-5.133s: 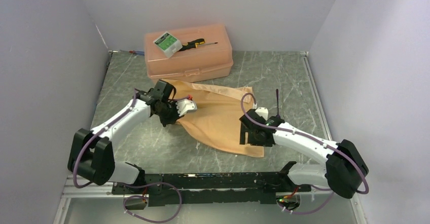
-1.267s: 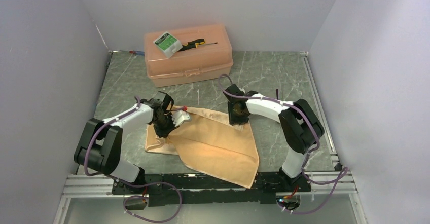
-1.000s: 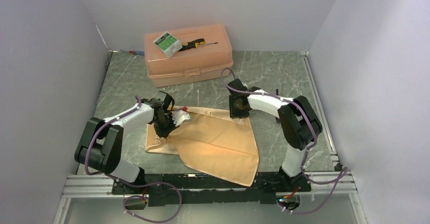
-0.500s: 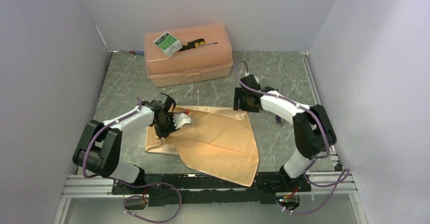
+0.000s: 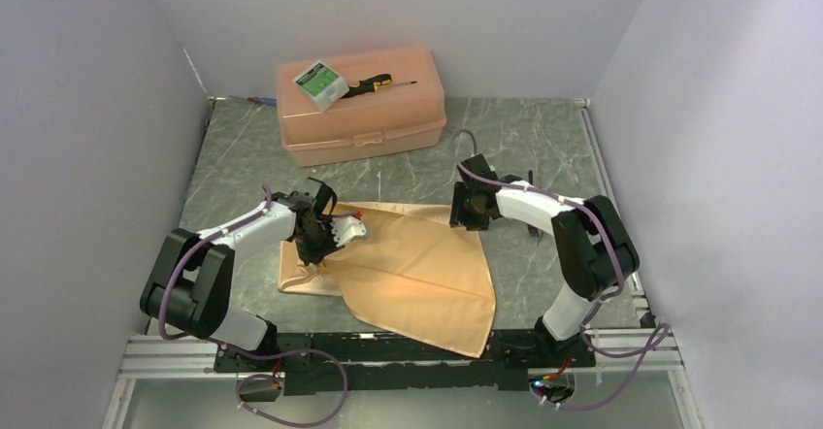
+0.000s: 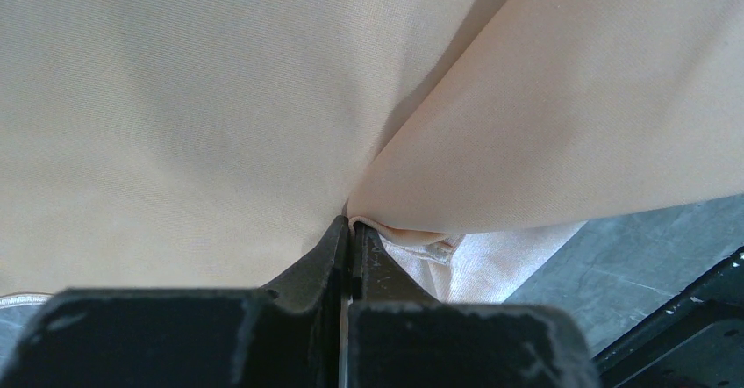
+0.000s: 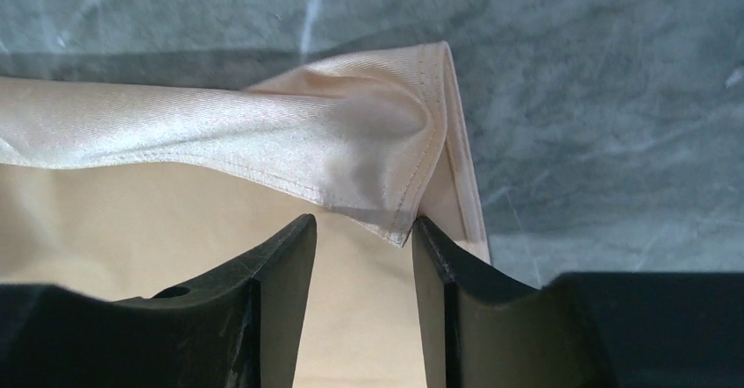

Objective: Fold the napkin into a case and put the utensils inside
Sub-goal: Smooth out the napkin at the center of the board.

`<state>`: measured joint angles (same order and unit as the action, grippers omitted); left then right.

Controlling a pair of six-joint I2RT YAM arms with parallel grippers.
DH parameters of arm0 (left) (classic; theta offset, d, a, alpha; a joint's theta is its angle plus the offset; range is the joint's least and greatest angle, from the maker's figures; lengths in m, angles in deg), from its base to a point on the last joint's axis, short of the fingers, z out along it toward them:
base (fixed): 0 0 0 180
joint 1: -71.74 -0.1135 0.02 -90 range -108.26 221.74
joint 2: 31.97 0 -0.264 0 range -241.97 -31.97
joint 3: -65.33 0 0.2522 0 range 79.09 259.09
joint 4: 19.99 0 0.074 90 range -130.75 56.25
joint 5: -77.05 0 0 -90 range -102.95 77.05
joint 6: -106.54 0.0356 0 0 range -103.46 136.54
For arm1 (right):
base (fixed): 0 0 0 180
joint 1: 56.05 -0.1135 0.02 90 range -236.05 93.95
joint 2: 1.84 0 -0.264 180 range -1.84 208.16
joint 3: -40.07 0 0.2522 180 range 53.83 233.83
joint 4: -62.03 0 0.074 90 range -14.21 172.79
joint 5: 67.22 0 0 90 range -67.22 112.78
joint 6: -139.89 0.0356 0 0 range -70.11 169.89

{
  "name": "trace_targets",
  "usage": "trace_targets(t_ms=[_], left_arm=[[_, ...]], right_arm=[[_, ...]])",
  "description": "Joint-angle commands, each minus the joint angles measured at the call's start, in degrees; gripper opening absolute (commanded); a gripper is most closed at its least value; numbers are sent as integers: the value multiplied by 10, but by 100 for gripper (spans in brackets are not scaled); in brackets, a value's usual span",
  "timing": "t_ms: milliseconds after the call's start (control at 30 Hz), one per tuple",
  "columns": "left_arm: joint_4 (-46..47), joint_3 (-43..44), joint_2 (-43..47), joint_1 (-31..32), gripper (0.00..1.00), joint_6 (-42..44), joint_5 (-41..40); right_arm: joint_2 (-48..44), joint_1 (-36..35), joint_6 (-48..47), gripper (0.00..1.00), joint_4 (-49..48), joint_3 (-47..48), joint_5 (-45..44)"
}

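Note:
The peach-orange napkin (image 5: 417,274) lies partly folded on the table between the arms, one layer doubled over. My left gripper (image 5: 335,235) is at its left side, shut on a pinched fold of the cloth (image 6: 351,223). At the napkin's far right corner, my right gripper (image 5: 464,211) stands open (image 7: 362,223). That corner (image 7: 386,142) is curled up just ahead of the fingertips, and its tip touches the right finger. A slim dark utensil (image 5: 533,229) peeks out behind the right forearm, mostly hidden.
A rigid peach plastic box (image 5: 361,109) stands at the back of the table. On its lid lie a black-and-yellow screwdriver (image 5: 374,83) and a small green-and-white carton (image 5: 321,82). Grey walls close in left, right and back.
My right gripper pulled back beyond the napkin's far corner, then came in toward it again. The left gripper and the cloth have come down.

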<state>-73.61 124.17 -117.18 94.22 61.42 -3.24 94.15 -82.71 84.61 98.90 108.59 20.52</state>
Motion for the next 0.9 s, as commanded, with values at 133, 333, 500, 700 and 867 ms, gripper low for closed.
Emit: trace_targets(t_ms=[133, 333, 500, 700, 867], left_arm=[[66, -43, -38, -4, 3, 32, -43], [65, -48, -39, -3, 3, 37, -43], [60, -44, -38, -3, 3, 36, -43], [52, -38, -35, -2, 3, 32, -40], [40, -26, -36, -1, 3, 22, -32]], right_arm=[[31, 9, -2, 45, -27, 57, 8], [46, 31, -4, 44, -43, 77, 6], [83, 51, -2, 44, -63, 116, 19], [125, 71, -6, 62, -51, 200, 14], [101, 77, -20, 75, -10, 234, -57]])
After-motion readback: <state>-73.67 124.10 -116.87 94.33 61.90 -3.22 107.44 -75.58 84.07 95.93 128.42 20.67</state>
